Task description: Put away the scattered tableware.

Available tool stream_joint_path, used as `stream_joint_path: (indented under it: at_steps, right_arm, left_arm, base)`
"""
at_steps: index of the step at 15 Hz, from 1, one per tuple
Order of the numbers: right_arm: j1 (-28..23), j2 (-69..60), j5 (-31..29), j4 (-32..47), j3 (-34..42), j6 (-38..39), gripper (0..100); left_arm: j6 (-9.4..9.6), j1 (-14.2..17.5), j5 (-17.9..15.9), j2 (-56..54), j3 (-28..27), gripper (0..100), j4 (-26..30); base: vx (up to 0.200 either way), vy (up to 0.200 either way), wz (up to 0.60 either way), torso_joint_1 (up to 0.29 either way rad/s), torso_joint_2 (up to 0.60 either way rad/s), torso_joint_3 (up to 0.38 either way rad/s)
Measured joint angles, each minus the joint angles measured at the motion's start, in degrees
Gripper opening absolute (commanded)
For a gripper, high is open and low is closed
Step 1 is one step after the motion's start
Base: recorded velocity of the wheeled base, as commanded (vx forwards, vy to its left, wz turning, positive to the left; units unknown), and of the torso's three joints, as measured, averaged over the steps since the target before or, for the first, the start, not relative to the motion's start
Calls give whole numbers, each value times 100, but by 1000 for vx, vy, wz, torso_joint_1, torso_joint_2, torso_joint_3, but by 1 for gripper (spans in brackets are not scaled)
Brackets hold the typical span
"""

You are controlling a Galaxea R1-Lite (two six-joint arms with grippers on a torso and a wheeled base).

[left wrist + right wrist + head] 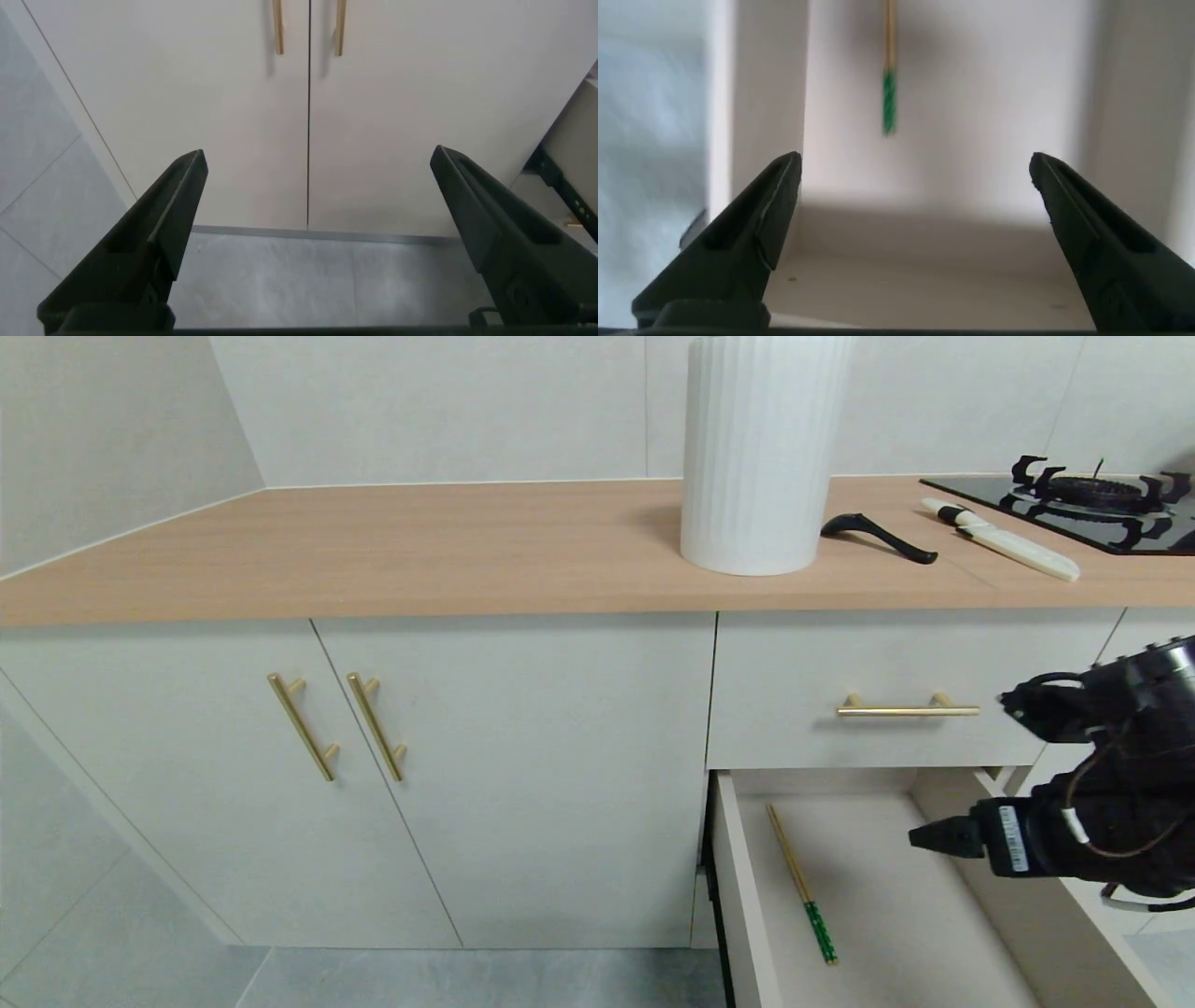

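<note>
Chopsticks (801, 885), wooden with a green patterned end, lie flat on the floor of the open lower drawer (742, 896), near its left wall; you cannot tell whether this is one stick or a close pair. Your right gripper (913, 168) hangs over the drawer's right side, jaws spread wide with nothing between them. Your left gripper (318, 163), likewise released and empty, faces the closed cabinet doors (308, 112) low by the floor. On the countertop (420, 551), a black-handled utensil (879, 537) and a white knife (1004, 539) lie apart from each other, between a tall white ribbed canister (758, 453) and the stove (1088, 495). Both look light and stiff. The knife's smooth body may prove slippery, so a pinch across its middle, near the dark band, seems safest. The utensil's curved handle likely offers the surest hold at mid-length; its working end sits hidden behind the canister, whose contents cannot be seen.
</note>
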Motion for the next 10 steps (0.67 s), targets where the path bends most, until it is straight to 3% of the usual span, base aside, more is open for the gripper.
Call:
stream_joint_path:
  at_steps: [4,7,10]
  right_arm:
    - [-191,-745,44,68,-17,-295,100]
    - [-205,-894,50,34,22,-310,100]
    - [-174,-918,52,26,56,-312,100]
  left_arm:
    - [0,0,0,0,0,100,2]
    - [0,0,0,0,-7,100,-2]
    - [0,0,-2,0,0,100,-4]
  base:
    - [0,0,0,9,-40,-35]
    - [0,0,0,79,-207,-271]
    - [0,0,0,126,-525,-318]
